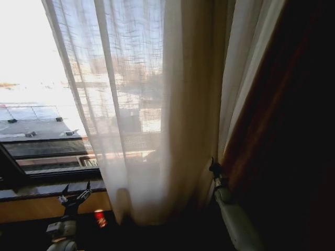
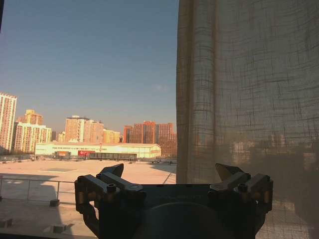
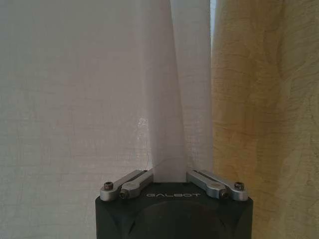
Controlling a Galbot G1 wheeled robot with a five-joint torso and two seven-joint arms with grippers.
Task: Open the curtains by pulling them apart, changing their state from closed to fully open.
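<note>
Curtains (image 1: 141, 104) of sheer cream fabric hang gathered toward the right of the window, beside a dark brown drape (image 1: 282, 146), leaving the glass on the left bare to a city view. The right hand (image 3: 169, 172) is clamped on a vertical pleat of the fabric. The left hand (image 2: 172, 174), fingers apart and holding nothing, sits low by the windowsill (image 1: 47, 191), just beside the curtain's free edge.

Head cam looks down; wrist cams close — shared: curtains (image 1: 152, 130).
</note>
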